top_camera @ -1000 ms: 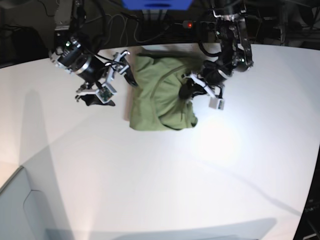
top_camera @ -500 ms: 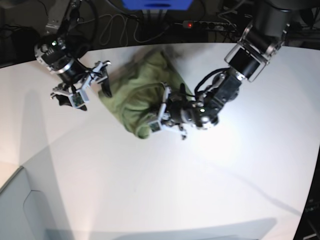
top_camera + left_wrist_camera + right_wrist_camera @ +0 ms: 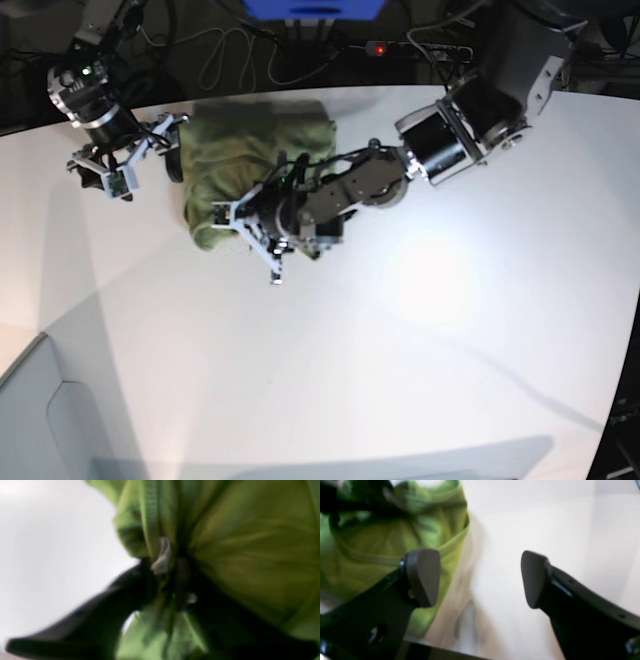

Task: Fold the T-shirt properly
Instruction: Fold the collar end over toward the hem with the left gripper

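The olive-green T-shirt [image 3: 250, 150] lies bunched in a rough block at the table's back left. My left gripper [image 3: 258, 232] reaches far across the table to the shirt's near edge. In the blurred left wrist view, the T-shirt [image 3: 250, 542] is gathered between the left gripper [image 3: 170, 580] and its dark fingers [image 3: 100, 612]; how tightly they hold it is unclear. My right gripper [image 3: 125, 165] stands open at the shirt's left side. In the right wrist view the right gripper [image 3: 480, 580] is spread wide over bare table, one pad over the edge of the T-shirt [image 3: 382, 542].
The white table [image 3: 400, 380] stretches to the front and right of the shirt. Behind its back edge lie cables and a power strip [image 3: 378, 47] with a red light. At the table's front left corner [image 3: 40, 340] stands a grey bin.
My left arm has swept from the table's right side far to the left, dragging the T-shirt with it. The shirt now lies further left and back. My right gripper has drawn back to the left.
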Robot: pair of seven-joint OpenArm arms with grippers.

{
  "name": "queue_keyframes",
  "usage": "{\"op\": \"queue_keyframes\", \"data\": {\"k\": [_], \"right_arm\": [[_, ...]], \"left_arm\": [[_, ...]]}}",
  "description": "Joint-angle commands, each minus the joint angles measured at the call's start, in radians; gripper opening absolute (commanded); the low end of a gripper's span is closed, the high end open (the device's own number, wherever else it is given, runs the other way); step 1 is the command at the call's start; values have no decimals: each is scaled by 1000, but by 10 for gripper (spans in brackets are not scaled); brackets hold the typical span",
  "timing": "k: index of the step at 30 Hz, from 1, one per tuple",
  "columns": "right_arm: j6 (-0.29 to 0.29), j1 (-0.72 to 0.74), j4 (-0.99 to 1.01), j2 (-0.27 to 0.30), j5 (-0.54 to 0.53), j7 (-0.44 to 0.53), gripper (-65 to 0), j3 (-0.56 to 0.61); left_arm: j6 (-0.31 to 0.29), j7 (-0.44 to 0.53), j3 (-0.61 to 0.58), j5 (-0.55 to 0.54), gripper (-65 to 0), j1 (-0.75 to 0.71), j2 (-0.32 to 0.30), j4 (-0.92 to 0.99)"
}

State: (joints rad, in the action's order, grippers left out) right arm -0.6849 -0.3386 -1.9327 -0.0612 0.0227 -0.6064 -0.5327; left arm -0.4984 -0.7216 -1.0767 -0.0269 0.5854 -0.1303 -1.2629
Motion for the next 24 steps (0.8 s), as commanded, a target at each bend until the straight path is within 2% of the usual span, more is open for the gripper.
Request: {"op": "queue_keyframes", "data": {"k": [1, 2, 6, 14, 17, 21, 24], "right_arm": [[-13, 2, -20, 4, -20, 29, -160, 0], [-13, -3, -20, 4, -20, 29, -160, 0], [-13, -7, -38, 1, -20, 29, -160, 3], [-13, -7, -60, -24, -20, 29, -177, 7], [-13, -9, -60, -24, -20, 29, -266, 39], [-13, -24, -60, -24, -20, 29, -466, 76], [-13, -27, -67, -24, -20, 29, -609, 113]], "left_arm": [[-1, -5, 7, 12, -407, 25, 2, -18], [-1, -5, 7, 26, -389, 25, 2, -28], [2, -8, 19, 66, -393, 25, 1, -80], [0, -17, 273, 117, -390, -45, -1, -294], [0, -17, 335, 107, -389, -77, -30, -355], [2, -17, 372, 117, -389, -124, -75, -421], [8, -17, 451, 117, -389, -170, -156, -484]]}}
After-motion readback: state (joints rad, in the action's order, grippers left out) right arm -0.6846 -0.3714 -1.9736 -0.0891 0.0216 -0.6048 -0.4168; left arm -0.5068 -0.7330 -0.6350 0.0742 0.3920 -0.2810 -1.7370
